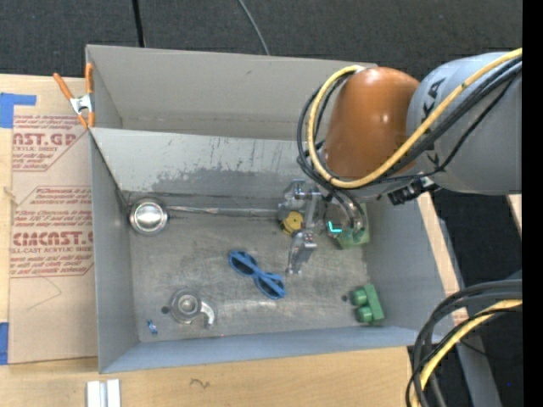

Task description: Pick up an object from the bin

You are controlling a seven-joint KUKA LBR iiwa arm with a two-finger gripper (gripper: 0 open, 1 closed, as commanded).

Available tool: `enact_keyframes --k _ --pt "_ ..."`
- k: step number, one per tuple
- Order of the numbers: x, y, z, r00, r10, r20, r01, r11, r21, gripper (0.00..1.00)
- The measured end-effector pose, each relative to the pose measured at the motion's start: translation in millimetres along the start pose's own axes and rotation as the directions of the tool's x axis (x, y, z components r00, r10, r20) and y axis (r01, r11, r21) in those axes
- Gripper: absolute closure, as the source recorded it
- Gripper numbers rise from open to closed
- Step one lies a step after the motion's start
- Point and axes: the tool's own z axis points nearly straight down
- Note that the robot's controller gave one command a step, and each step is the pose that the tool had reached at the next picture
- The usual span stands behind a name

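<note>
The gripper (302, 246) hangs under the arm's orange cover in the right half of the bin, close to the back wall. A blue glasses-shaped thing (257, 275) lies flat on the floor just left of and below it, apart from it. A small yellow piece (293, 221) shows right beside the gripper's left side; I cannot tell if they touch. A green piece (352, 236) sits on its right, partly hidden under the arm.
A green block (367, 304) lies in the front right corner. At the left wall rests the round bowl of a silver ladle (148, 217). A silver knobbed part (190, 308) and a tiny blue bit (152, 327) lie at the front left. The arm covers the back right corner.
</note>
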Motion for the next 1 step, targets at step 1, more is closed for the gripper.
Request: enact_keyframes --k 1 --pt "29.5 94.5 109.3 0.998 0.067 0.019 -0.067 0.998 -0.006 0.0"
